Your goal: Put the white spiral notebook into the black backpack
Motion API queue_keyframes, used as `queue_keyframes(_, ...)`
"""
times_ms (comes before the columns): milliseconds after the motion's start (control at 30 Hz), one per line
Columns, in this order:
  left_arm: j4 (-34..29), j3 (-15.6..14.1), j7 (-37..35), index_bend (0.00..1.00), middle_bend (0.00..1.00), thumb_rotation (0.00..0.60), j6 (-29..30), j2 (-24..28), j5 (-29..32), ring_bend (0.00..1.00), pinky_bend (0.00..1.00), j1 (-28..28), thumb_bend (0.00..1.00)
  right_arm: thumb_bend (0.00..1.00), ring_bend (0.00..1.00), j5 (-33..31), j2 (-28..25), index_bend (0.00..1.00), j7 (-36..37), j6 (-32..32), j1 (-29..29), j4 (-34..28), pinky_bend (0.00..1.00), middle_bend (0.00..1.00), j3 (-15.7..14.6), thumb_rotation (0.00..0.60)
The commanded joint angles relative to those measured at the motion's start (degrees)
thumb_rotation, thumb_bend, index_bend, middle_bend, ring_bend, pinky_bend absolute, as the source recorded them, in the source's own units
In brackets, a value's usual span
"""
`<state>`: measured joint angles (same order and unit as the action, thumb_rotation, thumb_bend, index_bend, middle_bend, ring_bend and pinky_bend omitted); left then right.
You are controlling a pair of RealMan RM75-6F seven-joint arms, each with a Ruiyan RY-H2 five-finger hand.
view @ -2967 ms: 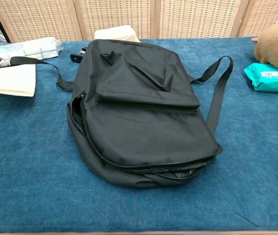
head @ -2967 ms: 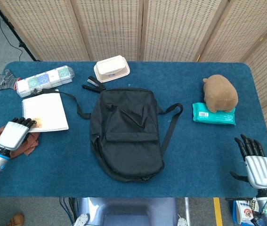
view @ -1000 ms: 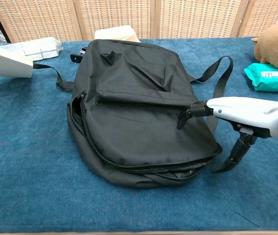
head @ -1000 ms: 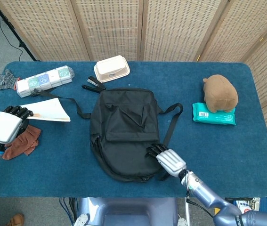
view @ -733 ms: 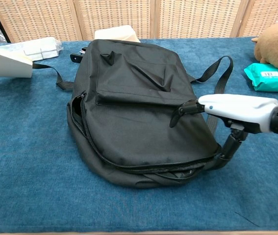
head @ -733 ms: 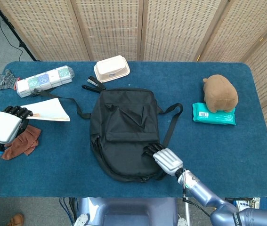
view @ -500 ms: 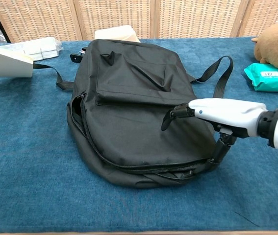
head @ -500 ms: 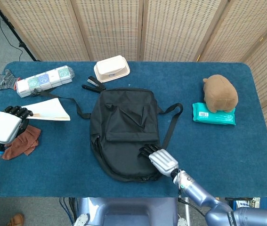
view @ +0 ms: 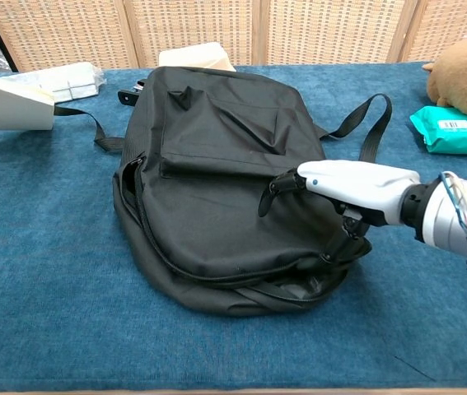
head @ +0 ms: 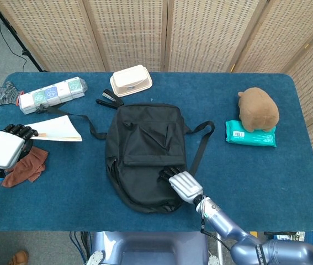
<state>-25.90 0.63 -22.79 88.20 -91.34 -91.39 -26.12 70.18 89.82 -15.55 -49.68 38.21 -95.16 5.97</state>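
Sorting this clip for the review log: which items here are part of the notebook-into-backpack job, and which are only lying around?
Part of the job:
white spiral notebook, lifted by the left hand
black backpack, with the right hand on its lower right edge

Just lying about:
brown plush toy
teal wipes pack
beige lidded box
brown cloth
long clear packet

White spiral notebook [head: 58,128] tilted up off the table at far left, black backpack [head: 145,154] flat mid-table, side zip open

Lab-like setup: woven screens [head: 134,33], blue-carpeted table [head: 255,171].
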Motion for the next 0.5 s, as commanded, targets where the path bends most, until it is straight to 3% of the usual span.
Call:
queue_keyframes(33, -0.06, 0.06, -0.09, 0.8, 0.56, 0.6, 0.12, 0.05, 0.01, 0.43, 0.49, 0.0, 0.59, 0.37, 0.14, -0.09, 0.68, 0.31, -0.45, -0.69, 0.09, 0.78, 0.17, 0.23, -0.09, 0.6)
queue_keyframes(200, -0.07, 0.05, -0.46, 0.8, 0.56, 0.6, 0.18, 0.07, 0.02, 0.43, 0.49, 0.18, 0.59, 0.49, 0.24, 1.15, 1.75, 0.37, -0.84, -2.73, -0.23, 2.15, 0.36, 0.33, -0.38, 0.6)
queue_keyframes(367, 0.42, -0.02, -0.9, 0.8, 0.56, 0.6, 0.15, -0.18, 0.04, 0.43, 0.49, 0.47, 0.58, 0.52, 0.32, 2.02, 2.34, 0.43, -0.26, -3.8, -0.53, 2.53, 0.52, 0.42, -0.67, 0.6)
queue_keyframes(500, 0.71, 0.0, -1.38, 0.8, 0.56, 0.6, 0.54, -0.34, 0.04, 0.43, 0.49, 0.68, 0.59, 0.53, 0.37, 2.76, 2.69, 0.49, 0.53, -4.42, -0.65, 2.54, 0.59, 0.47, -0.66, 0.6)
